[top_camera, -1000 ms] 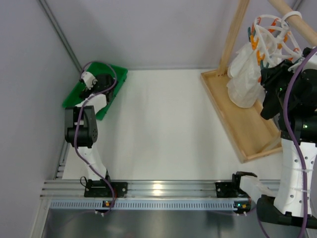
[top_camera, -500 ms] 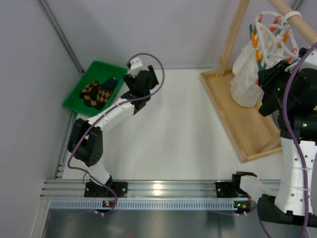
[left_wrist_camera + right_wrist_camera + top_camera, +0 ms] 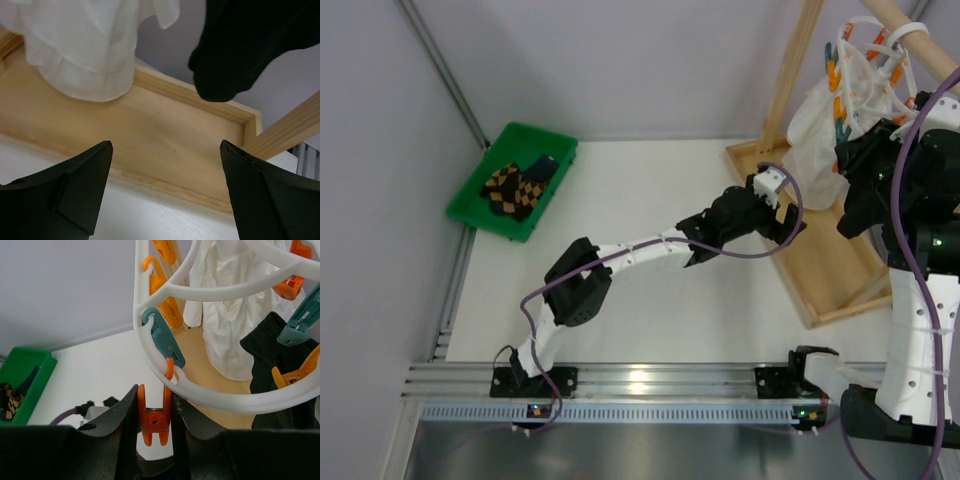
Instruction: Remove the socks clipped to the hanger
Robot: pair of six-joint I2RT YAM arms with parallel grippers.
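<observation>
Grey wall point(image 3: 60, 285) — clip point(image 3: 154, 424) in right gripper point(image 3: 154, 402) (wrist view)

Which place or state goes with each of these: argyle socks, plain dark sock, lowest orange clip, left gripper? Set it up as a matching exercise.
Things:
1. argyle socks
2. plain dark sock
3. orange clip
4. left gripper

Places or states:
A. open, holding nothing
B. pinched by the right gripper
C. lying in the green tray
D. hanging from the hanger

Pairs: 1-C, 2-D, 3-B, 4-A
</observation>
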